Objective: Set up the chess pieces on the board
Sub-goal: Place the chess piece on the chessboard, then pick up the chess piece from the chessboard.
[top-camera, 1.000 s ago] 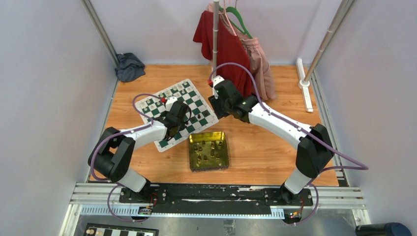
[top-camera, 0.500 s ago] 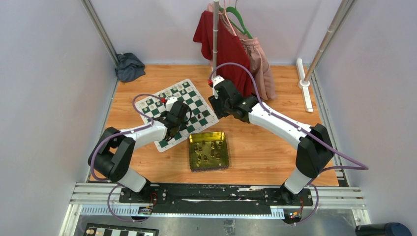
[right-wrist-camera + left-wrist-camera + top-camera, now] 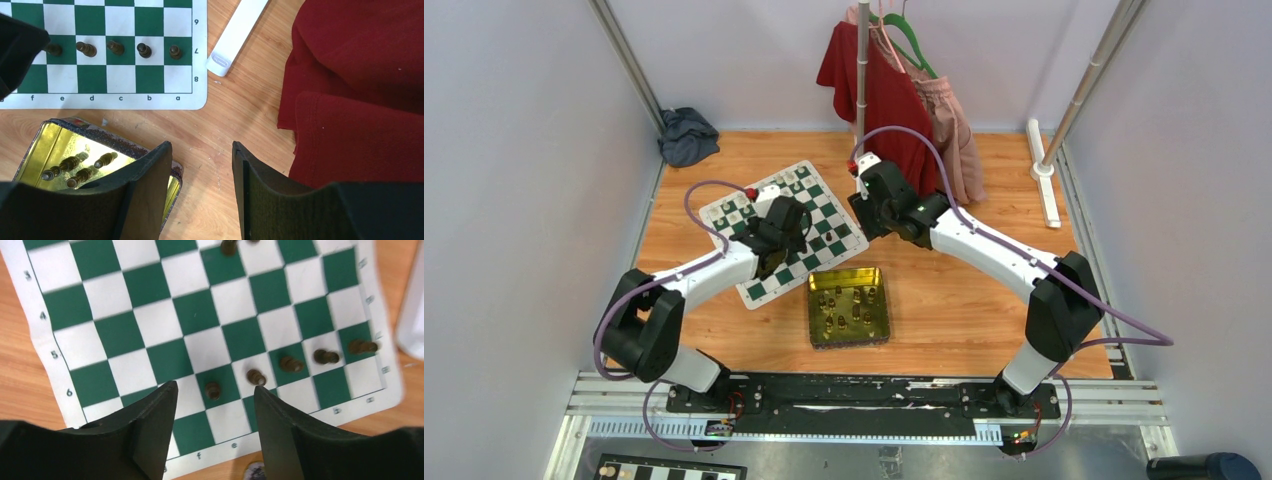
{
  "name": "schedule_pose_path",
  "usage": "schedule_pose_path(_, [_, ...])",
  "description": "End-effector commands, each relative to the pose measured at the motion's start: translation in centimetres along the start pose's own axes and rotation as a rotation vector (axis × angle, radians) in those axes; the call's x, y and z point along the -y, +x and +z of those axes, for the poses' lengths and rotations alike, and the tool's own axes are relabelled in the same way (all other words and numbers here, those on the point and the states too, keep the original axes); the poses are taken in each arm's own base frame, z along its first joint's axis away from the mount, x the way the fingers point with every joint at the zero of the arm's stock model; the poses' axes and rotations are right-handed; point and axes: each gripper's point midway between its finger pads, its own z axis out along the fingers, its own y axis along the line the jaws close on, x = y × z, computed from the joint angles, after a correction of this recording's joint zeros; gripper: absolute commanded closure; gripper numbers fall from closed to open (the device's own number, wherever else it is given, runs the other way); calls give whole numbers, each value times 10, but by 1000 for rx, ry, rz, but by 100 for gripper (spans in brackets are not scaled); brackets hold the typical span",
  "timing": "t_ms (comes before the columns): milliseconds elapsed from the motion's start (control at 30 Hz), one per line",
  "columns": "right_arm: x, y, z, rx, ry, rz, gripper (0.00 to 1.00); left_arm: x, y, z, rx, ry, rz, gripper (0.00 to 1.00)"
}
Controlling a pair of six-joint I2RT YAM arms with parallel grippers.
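L gripper [image 3: 214, 389]: fingers apart, nothing held, low over board [image 3: 165, 315] by e/f edge
R gripper [image 3: 201, 145]: part open, empty, beside tin [image 3: 47, 137]
dark pawns [image 3: 116, 47]: five in row, rank 7
tin: more dark pcs [image 3: 70, 163] inside

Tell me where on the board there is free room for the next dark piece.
Free: the row of squares between the dark pawns and the board's lettered border; also the middle rows. Crowded: the pawn row and the tin.
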Motion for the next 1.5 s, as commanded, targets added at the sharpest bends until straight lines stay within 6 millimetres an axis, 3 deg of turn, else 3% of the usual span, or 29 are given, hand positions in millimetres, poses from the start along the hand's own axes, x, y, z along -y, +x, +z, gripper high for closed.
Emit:
schedule_pose_path(0, [8, -12, -4, 19, 8, 11, 48, 6, -47, -17, 119, -15, 2, 32])
schedule_pose_path(133, [7, -14, -1, 16, -9, 11, 48, 16, -67, -21, 148, -1, 27, 18])
schedule_pose_path(333, [11, -15, 1, 22, -36, 35, 48, 26, -81, -8, 157, 6, 54, 12])
schedule_pose_path(567, [20, -19, 9, 26, -29, 60, 48, 23, -78, 39, 111, 7, 11, 18])
schedule_pose_path(700, [21, -22, 14, 25, -30, 72, 48, 22, -77, 56, 89, 13, -5, 22])
schedule_pose_path(900, [20, -24, 20, 23, -33, 80, 48, 28, -86, 74, 88, 37, -6, 27])
schedule_pose_path(1033, [20, -19, 25, 11, -33, 86, 48, 25, -84, 85, 79, 26, -11, 36])
schedule_pose_path(1467, [22, -20, 35, 4, -28, 92, 48, 19, -79, 108, 55, 26, -24, 39])
